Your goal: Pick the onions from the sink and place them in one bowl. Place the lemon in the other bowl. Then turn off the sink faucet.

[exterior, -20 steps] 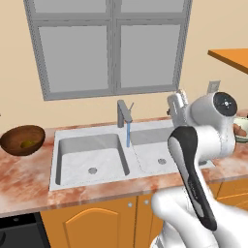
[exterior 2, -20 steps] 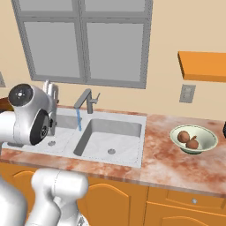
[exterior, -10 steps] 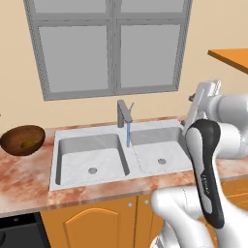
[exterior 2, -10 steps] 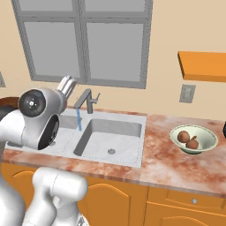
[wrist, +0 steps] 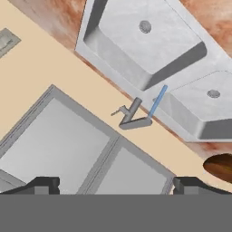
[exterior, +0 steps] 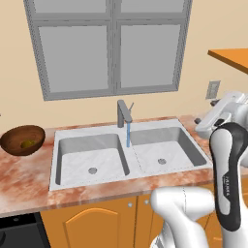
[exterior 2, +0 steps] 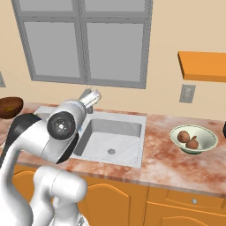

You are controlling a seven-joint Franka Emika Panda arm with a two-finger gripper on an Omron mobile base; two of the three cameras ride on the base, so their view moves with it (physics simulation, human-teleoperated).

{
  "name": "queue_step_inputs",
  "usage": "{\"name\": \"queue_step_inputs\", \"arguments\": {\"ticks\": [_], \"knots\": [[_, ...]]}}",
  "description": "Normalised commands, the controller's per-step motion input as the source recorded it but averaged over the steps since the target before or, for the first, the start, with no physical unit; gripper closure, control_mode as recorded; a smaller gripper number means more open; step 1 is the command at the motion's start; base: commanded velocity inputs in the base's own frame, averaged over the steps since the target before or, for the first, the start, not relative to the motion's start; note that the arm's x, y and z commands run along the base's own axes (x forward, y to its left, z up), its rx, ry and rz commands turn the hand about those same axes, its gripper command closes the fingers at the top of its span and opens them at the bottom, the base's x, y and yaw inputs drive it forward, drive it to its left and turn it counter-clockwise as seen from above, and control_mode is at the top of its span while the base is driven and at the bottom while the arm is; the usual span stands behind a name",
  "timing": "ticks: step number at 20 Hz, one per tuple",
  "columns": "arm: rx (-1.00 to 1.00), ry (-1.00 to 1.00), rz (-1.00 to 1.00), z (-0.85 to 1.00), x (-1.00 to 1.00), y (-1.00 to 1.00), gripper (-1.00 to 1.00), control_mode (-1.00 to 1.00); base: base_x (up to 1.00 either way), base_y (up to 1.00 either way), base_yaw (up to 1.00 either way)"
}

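In the hand view my gripper (wrist: 115, 186) is open, its fingertips (wrist: 43, 185) wide apart with nothing between them, and it looks from a distance at the sink faucet (wrist: 133, 115), whose blue stream (wrist: 158, 102) runs into the sink (wrist: 131, 31). From the right base view the gripper (exterior 2: 93, 94) hangs above the sink's back rim and hides the faucet. The faucet (exterior: 124, 114) still pours water (exterior: 128, 134) into the empty double sink (exterior: 77, 160). Two onions (exterior 2: 188, 139) lie in the pale bowl (exterior 2: 207, 142). The lemon (exterior: 28, 143) rests in the dark brown bowl (exterior: 14, 135).
A window (exterior: 109, 43) fills the wall behind the sink. A wall outlet (exterior 2: 187, 93) and an orange shelf (exterior 2: 203, 66) are at the right. My own arm's elbow (exterior 2: 62, 128) stands over the sink's left basin. The dark bowl (exterior 2: 9, 106) sits at far left.
The hand has swung to the right, from left of the faucet to right in front of it. Water keeps running; the bowls and fruit are unmoved.
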Motion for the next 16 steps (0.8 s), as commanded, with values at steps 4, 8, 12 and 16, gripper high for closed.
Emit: {"name": "queue_step_inputs", "arguments": {"ticks": [4, 8, 12, 16], "knots": [[0.28, 0.00, 0.00, 0.00, 0.00, -0.30, -1.00, -1.00, 0.00, 0.00, 0.00], [0.07, -0.05, 0.06, -0.01, 0.00, 0.01, -1.00, -1.00, 0.00, 0.00, 0.00], [0.03, -0.14, 0.07, -0.13, 0.00, 0.20, -1.00, -1.00, 0.00, 0.00, 0.00], [0.02, -0.10, 0.00, -0.23, 0.09, 0.23, -1.00, -1.00, 0.00, 0.00, 0.00]]}}
